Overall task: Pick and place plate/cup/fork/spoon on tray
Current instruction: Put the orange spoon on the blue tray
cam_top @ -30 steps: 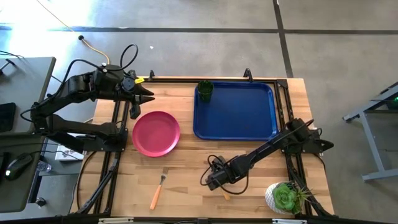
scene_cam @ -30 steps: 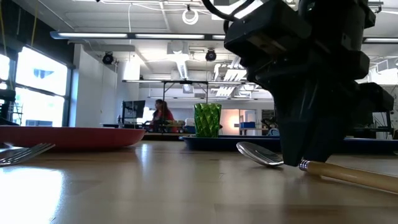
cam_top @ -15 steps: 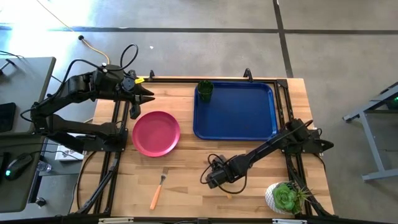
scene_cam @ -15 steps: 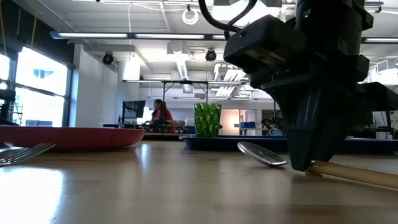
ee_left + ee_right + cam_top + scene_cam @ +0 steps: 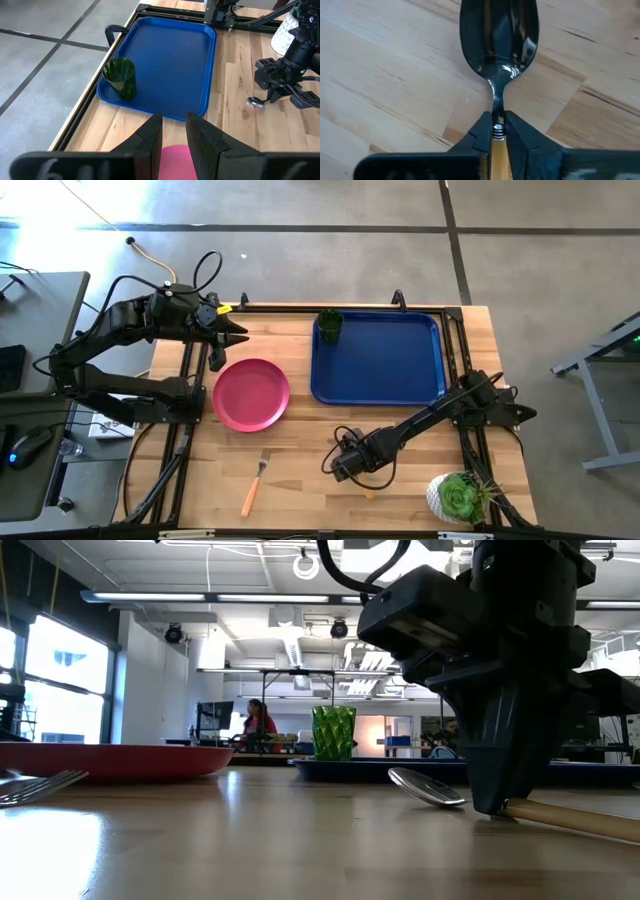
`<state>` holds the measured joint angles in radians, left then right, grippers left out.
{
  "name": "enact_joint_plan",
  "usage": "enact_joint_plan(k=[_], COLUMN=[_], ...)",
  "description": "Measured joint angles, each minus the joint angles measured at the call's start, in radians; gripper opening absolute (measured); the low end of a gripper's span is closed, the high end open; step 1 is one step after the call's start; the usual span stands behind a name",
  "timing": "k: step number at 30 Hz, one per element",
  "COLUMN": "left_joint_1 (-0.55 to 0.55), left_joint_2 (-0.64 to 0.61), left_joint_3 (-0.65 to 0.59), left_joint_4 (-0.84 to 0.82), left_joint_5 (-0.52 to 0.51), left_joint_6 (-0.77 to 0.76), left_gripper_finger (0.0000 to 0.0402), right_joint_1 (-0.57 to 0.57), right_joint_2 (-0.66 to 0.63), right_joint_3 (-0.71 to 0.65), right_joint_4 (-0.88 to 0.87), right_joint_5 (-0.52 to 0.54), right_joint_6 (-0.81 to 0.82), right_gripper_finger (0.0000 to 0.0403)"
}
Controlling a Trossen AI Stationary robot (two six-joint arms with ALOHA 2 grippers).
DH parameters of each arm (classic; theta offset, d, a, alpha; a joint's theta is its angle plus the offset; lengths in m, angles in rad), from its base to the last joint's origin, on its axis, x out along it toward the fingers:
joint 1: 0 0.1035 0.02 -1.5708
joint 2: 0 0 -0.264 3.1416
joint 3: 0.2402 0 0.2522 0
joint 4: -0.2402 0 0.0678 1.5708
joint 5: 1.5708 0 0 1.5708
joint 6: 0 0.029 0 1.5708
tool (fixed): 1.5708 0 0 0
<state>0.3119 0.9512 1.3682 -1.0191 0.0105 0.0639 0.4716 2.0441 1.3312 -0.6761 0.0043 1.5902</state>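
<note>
From above, the right gripper (image 5: 347,468) is low on the table (image 5: 300,495) below the tray (image 5: 378,358), which carries the cup (image 5: 330,325) in a corner, while the plate (image 5: 251,394) and fork (image 5: 254,487) lie on the wood. At table height the spoon (image 5: 430,788) rests on the wood. The right wrist view shows the fingers (image 5: 481,131) clamped on the spoon's neck; the left gripper (image 5: 173,131), by the plate, holds nothing, its fingers slightly parted.

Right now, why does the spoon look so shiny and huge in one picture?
In the right wrist view the camera sits right over the spoon, so its bowl looks big at the top of the frame and mirrors the ceiling lights, with the right gripper closed on its neck. In the low view, window light glares off the table; the background people look soft.
</note>
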Motion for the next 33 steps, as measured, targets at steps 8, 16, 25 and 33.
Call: enact_joint_plan(k=[8,16,25,33], left_joint_1=[0.0,0.0,0.0,0.0], left_joint_2=[0.0,0.0,0.0,0.0], left_joint_3=[0.0,0.0,0.0,0.0], left_joint_4=[0.0,0.0,0.0,-0.002], left_joint_5=[0.0,0.0,0.0,0.0], left_joint_6=[0.0,0.0,0.0,0.0], left_gripper_finger=[0.0074,0.0074,0.0074,0.0074], right_joint_1=[0.001,0.0,-0.001,-0.033], right_joint_2=[0.006,0.006,-0.017,-0.094], right_joint_3=[0.072,0.125,0.126,0.125], right_joint_4=[-0.073,-0.165,-0.16,-0.216], right_joint_5=[0.035,0.071,0.098,0.163], right_joint_6=[-0.036,-0.054,-0.091,-0.154], right_gripper_finger=[0.0015,0.0014,0.0014,0.0014])
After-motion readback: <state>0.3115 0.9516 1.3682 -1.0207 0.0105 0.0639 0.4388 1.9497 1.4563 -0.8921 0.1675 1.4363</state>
